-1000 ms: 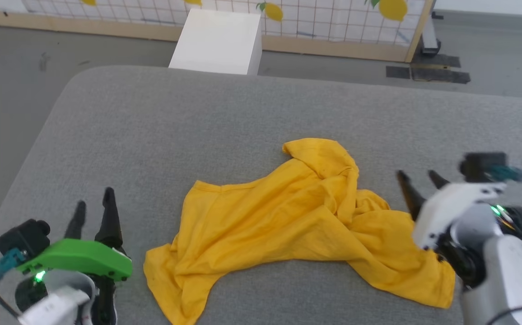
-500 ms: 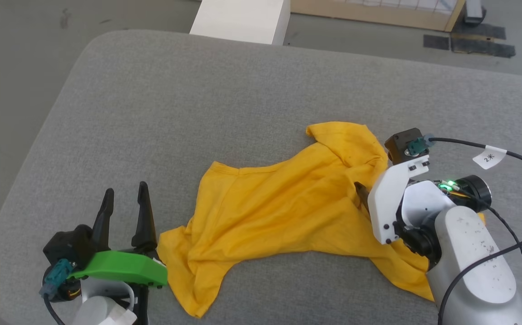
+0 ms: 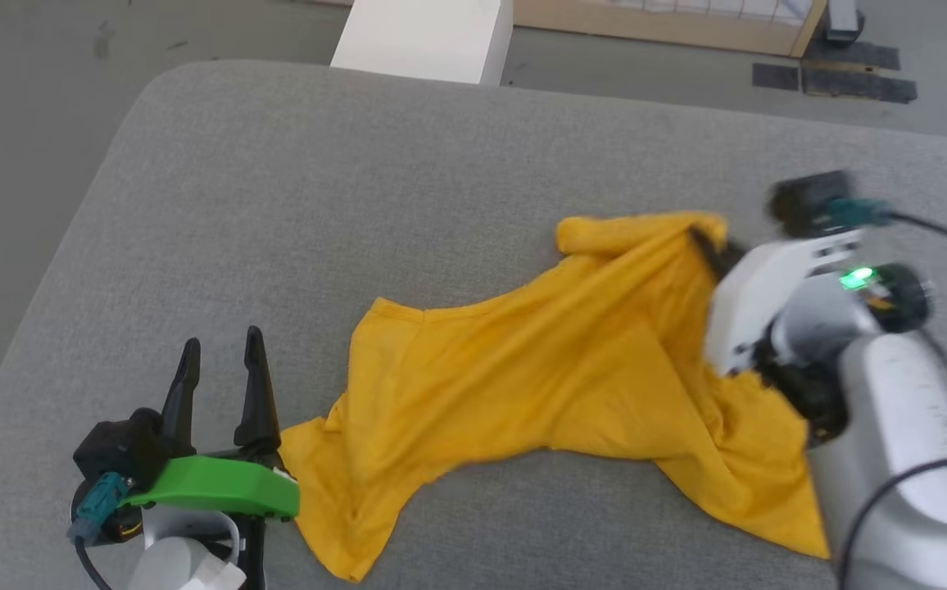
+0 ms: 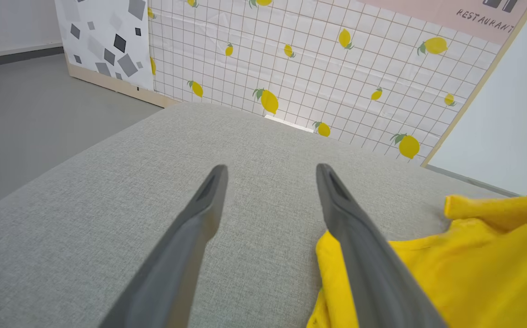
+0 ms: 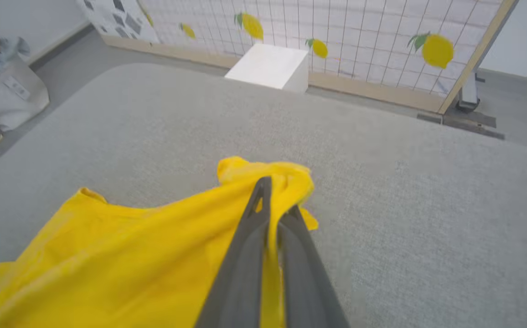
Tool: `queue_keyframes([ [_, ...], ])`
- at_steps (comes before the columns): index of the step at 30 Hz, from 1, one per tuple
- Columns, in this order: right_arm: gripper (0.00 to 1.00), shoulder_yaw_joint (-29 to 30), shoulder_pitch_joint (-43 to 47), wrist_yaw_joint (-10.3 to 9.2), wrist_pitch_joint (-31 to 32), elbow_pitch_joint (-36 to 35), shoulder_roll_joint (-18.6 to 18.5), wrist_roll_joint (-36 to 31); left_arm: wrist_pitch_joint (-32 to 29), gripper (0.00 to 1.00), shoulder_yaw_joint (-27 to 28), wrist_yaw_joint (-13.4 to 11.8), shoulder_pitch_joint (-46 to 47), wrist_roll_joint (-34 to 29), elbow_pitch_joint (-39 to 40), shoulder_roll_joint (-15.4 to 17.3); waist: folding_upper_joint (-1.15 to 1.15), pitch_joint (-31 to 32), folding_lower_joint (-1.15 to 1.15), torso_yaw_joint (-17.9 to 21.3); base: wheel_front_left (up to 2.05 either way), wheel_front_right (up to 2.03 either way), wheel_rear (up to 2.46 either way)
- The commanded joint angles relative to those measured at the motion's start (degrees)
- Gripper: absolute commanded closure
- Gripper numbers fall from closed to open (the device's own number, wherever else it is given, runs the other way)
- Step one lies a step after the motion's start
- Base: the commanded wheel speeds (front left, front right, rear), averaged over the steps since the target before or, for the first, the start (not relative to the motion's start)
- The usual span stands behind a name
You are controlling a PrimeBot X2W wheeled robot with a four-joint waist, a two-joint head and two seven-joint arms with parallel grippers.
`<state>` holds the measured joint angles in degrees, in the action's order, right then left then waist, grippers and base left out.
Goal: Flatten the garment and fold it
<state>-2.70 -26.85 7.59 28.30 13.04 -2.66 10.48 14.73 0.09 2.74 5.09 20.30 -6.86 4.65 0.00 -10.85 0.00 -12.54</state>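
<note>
— Where is the garment [image 3: 523, 369] lying?

— Crumpled on the grey padded surface [image 3: 359, 180], towards its near right part. It is plain mustard yellow on the side that shows. One corner trails off to the near left and another to the near right.

— And the right gripper [image 5: 276, 200]?

— Clenched on the garment. In the right wrist view its two dark fingers are pressed together with a bunched fold of yellow cloth pinched between them. That fold is at the garment's far right end, and the cloth there is lifted into a ridge sloping down to the left.

— The left gripper [image 3: 222, 340]?

— Released, jaws spread wide with nothing between them but bare grey padding. It sits at the near left, fingers pointing away. The garment's near-left corner lies just beside its right finger [image 4: 359, 246]; I cannot tell whether they touch.

— Anything beyond the padding?

— A white box [image 3: 424, 33] at the far edge, and a lemon-printed grid panel [image 4: 336, 68] behind it.
</note>
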Motion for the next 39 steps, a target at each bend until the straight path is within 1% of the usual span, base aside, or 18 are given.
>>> queue_keyframes([
  [1, 1.00, 2.4, -0.3, -0.10, -2.0, -1.8, -0.2, 0.3, 0.3, 0.00, 0.2, 0.4, 0.7, -0.7, 0.3, -0.4, 0.00, 1.4, 0.00, 1.4, 0.00, 0.00, 0.00],
  [3, 1.00, 6.0, 1.9, -0.10, -3.8, -4.9, -0.2, 0.0, 0.3, 0.00, 0.4, 0.6, 0.2, -1.0, 0.3, -0.7, 0.00, 2.2, 0.00, 2.3, 0.00, 0.00, 0.00],
  [5, 1.00, 9.2, 5.4, -0.10, -4.1, -8.3, -0.2, -0.6, 0.3, 0.00, 0.6, 0.7, -0.2, -1.3, 0.3, -0.9, 0.00, 2.8, 0.00, 3.1, 0.00, 0.00, 0.00],
  [8, 1.00, 13.8, 13.5, -0.10, -2.7, -12.7, -0.2, 0.1, 0.3, 0.00, 0.5, 0.9, -0.7, -1.2, -0.4, -1.1, 0.00, 3.5, 0.00, 4.1, 0.00, 0.00, 0.00],
  [10, 1.00, 15.8, 19.4, -0.10, -0.9, -13.8, -0.2, 2.3, 0.3, 0.00, 0.5, 0.8, -0.9, -0.9, -1.0, -1.3, 0.00, 3.7, 0.00, 4.9, 0.00, 0.00, 0.00],
  [12, 1.00, 16.1, 24.8, -0.10, 0.7, -13.4, -0.2, 4.3, 0.3, 0.00, 0.3, 1.0, -1.0, -0.5, -1.8, -1.3, 0.00, 3.7, 0.00, 5.6, 0.00, 0.00, 0.00],
  [14, 1.00, 15.0, 28.5, -0.10, 1.9, -12.0, -0.2, 7.3, 0.3, 0.00, 0.2, 1.0, -1.0, -0.1, -2.7, -1.4, 0.00, 3.8, 0.00, 6.5, 0.00, 0.00, 0.00],
  [17, 1.00, 13.0, 31.0, -0.10, 2.4, -9.2, -0.2, 10.0, 0.2, 0.00, 0.3, 0.8, -1.0, 0.4, -4.0, -1.4, 0.00, 3.9, 0.00, 7.6, 0.00, 0.00, 0.00],
  [19, 1.00, 12.9, 30.7, -0.10, 1.0, -7.9, -0.2, 11.6, 0.0, 0.00, 0.2, 0.4, -1.1, 0.7, -4.6, -1.5, 0.00, 4.1, 0.00, 8.3, 0.00, 0.00, 0.00],
  [20, 0.00, 13.4, 30.2, -0.10, -0.6, -7.2, -0.2, 12.9, -0.6, 0.00, 0.2, 0.0, -1.3, 1.1, -4.9, -1.5, 0.00, 4.3, 0.00, 8.7, 0.00, 0.00, 0.00],
  [23, 0.00, 15.1, 28.9, -0.10, -3.9, -6.2, -0.2, 13.8, -3.4, 0.00, 0.3, -1.1, -1.5, 2.4, -5.7, -1.5, 0.00, 4.7, 0.00, 9.4, 0.00, 0.00, 0.00],
  [25, 0.00, 16.6, 28.4, -0.10, -5.1, -6.5, -0.2, 11.9, -7.1, 0.00, 0.2, -2.1, -1.2, 3.9, -5.3, -1.6, 0.00, 4.9, 0.00, 9.7, 0.00, 0.00, 0.00],
  [27, 0.00, 18.2, 28.2, -0.10, -5.5, -7.2, -0.2, 10.6, -13.3, 0.00, -0.8, -3.2, -0.5, 4.3, -4.9, -1.3, 0.00, 5.1, 0.00, 9.8, 0.00, 0.00, 0.00],
  [30, 0.00, 20.1, 27.9, -0.10, -5.6, -8.2, -0.2, 8.9, -27.3, 0.00, -1.8, -7.4, 0.6, 4.1, -5.6, 0.1, 0.00, 5.1, 0.00, 10.3, 0.00, 0.00, 0.00],
  [32, 0.00, 20.6, 27.8, -0.10, -5.4, -8.6, -0.2, 7.9, -35.0, 0.00, -2.0, -10.3, 1.3, 4.1, -5.2, 0.7, 0.00, 5.0, 0.00, 10.6, 0.00, 0.00, 0.00],
  [34, 0.00, 20.3, 27.9, -0.10, -5.1, -9.0, -0.2, 7.9, -40.9, 0.00, -2.5, -12.4, 1.7, 3.5, -4.3, 1.5, 0.00, 4.7, 0.00, 11.1, 0.00, 0.00, 0.00],
  [37, 0.00, 19.6, 28.0, -0.10, -5.3, -9.3, -0.2, 8.7, -47.8, 0.00, -4.1, -14.2, 2.0, 2.0, -4.0, 3.0, 0.00, 4.0, 0.00, 11.7, 0.00, 0.00, 0.00],
  [39, 0.00, 19.2, 28.0, -0.10, -5.6, -9.3, -0.2, 9.2, -52.3, 0.00, -5.8, -13.9, 2.1, 1.4, -5.0, 4.0, 0.00, 3.4, 0.00, 12.0, 0.00, 0.00, 0.00],
])
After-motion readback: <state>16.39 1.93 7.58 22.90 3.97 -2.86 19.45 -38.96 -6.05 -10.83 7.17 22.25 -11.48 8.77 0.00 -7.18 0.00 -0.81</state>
